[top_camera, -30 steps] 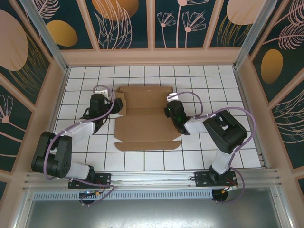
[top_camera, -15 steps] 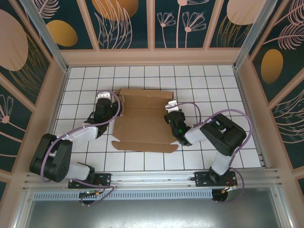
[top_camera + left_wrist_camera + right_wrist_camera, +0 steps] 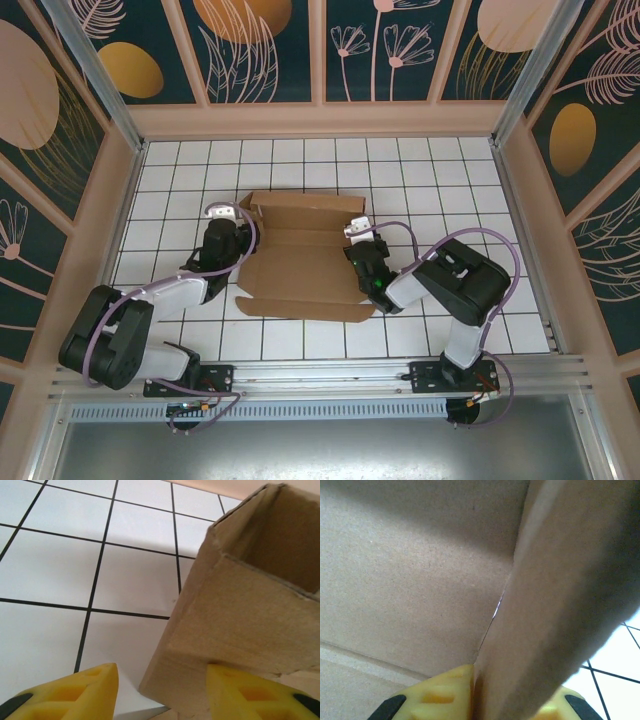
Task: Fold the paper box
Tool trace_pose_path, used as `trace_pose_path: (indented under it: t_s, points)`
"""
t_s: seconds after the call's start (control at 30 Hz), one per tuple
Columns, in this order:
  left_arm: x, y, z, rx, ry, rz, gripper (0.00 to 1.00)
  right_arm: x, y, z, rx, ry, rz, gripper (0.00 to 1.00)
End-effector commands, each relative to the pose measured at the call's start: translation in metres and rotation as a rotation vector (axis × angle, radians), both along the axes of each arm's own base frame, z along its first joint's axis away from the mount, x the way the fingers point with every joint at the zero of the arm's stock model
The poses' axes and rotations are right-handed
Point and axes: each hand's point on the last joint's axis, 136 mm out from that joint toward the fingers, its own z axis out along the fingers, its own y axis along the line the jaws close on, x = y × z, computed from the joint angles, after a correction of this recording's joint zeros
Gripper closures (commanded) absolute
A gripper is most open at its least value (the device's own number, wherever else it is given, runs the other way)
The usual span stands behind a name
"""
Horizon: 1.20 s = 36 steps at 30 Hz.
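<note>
The paper box (image 3: 298,262), plain brown cardboard, lies partly folded in the middle of the tiled floor, its far wall (image 3: 305,207) raised. My left gripper (image 3: 232,226) is at the box's far left corner. In the left wrist view a standing corner flap (image 3: 240,605) sits between its yellow fingers (image 3: 75,690); the left gripper (image 3: 157,695) is open, one finger apart from the card, the other against it. My right gripper (image 3: 361,243) is at the box's right side. In the right wrist view this gripper (image 3: 505,700) is shut on an upright side flap (image 3: 555,595).
White tiled floor (image 3: 440,190) with black lines surrounds the box. Patterned walls (image 3: 320,50) close off the far, left and right sides. A metal rail (image 3: 320,375) with both arm bases runs along the near edge.
Both grippers have come nearer along the box's sides. The side flaps and far wall stand higher, and the box looks narrower. The left jaws have narrowed.
</note>
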Motion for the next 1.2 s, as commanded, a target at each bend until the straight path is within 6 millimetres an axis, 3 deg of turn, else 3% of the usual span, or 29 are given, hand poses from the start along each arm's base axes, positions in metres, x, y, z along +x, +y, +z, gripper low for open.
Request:
trace_pose_path:
  t_s: [0.0, 0.27, 0.53, 0.8, 0.93, 1.17]
  points:
    - [0.008, -0.012, 0.017, -0.039, -0.062, -0.037, 0.53, -0.009, -0.001, -0.007, -0.073, 0.005, 0.018, 0.83]
    - [0.0, -0.036, 0.014, -0.052, -0.06, -0.071, 0.57, -0.019, 0.0, -0.019, -0.093, 0.005, 0.01, 0.86]
    - [-0.005, -0.014, -0.011, 0.016, 0.005, 0.061, 0.57, -0.031, -0.013, -0.028, -0.122, -0.041, -0.056, 0.88]
    - [-0.007, -0.009, -0.014, 0.034, 0.027, 0.081, 0.54, -0.043, -0.012, -0.011, -0.186, -0.19, -0.07, 0.9]
    - [-0.014, -0.005, -0.009, 0.021, 0.023, 0.089, 0.53, -0.043, -0.005, -0.014, -0.211, -0.19, -0.053, 0.91]
    - [-0.028, -0.002, 0.025, -0.017, -0.026, 0.062, 0.44, -0.038, -0.007, -0.005, -0.187, -0.199, -0.053, 0.9]
